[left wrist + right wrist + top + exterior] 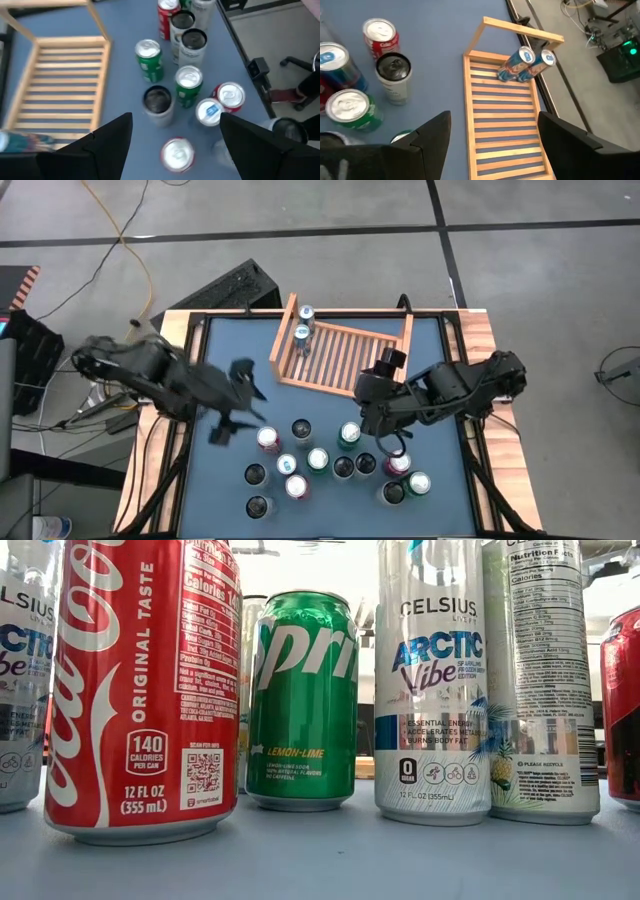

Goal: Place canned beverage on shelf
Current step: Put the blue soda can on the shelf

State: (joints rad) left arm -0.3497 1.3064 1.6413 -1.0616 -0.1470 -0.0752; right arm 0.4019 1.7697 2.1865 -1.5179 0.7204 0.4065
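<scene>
The light-brown slatted shelf [340,355] [502,125] lies at the table's far middle. Two blue-and-silver cans [304,325] [525,65] stand on its slats in the far left corner. Several more cans [320,460] [187,85], red, green, black and white, stand upright in a cluster on the blue table toward the near edge. The low view shows a red cola can [145,690], a green lemon-lime can [303,700] and a white can [432,680]. My left gripper [250,395] [175,120] hovers open to the cluster's left. My right gripper [372,392] [492,120] hovers open by the shelf's near right corner.
Raised black metal rails [480,380] border the blue table top. A dark case [235,288] lies beyond the far left corner. The shelf's slats to the right of the two cans are bare. Cables and equipment [615,45] lie on the floor past the table.
</scene>
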